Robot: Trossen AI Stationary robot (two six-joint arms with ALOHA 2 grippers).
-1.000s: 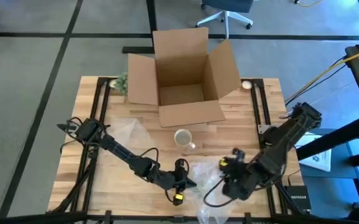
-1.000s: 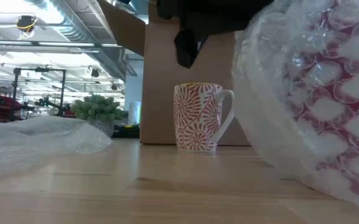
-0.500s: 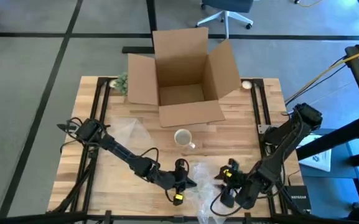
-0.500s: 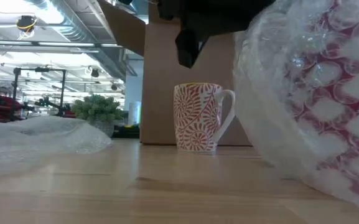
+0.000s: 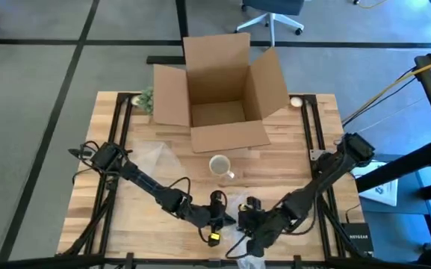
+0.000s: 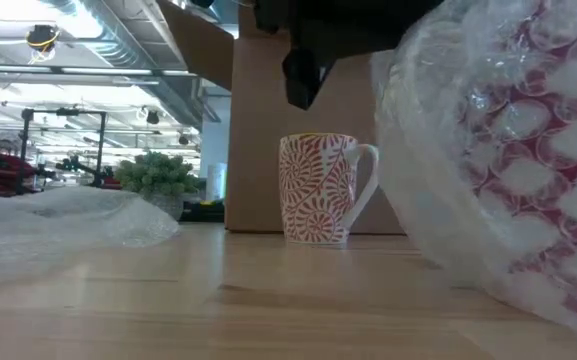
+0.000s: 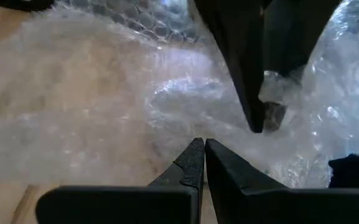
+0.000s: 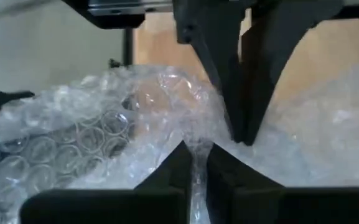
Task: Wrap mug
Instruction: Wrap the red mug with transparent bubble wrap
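Both grippers work the bubble wrap [image 5: 239,211] at the counter's [image 5: 290,161] near edge. Left gripper [image 5: 216,215] has its fingers pressed together on the sheet, as its wrist view shows; right gripper [image 5: 251,217] pinches a ridge of the film between narrow fingers, just beside the left one. The red-patterned mug [image 5: 219,165] stands upright and bare, handle toward the right arm's side, between the grippers and the open cardboard box [image 5: 219,90]. It lies straight ahead of both, away from the near edge, about equally near each, so the sheet probably has to travel toward the box to reach it.
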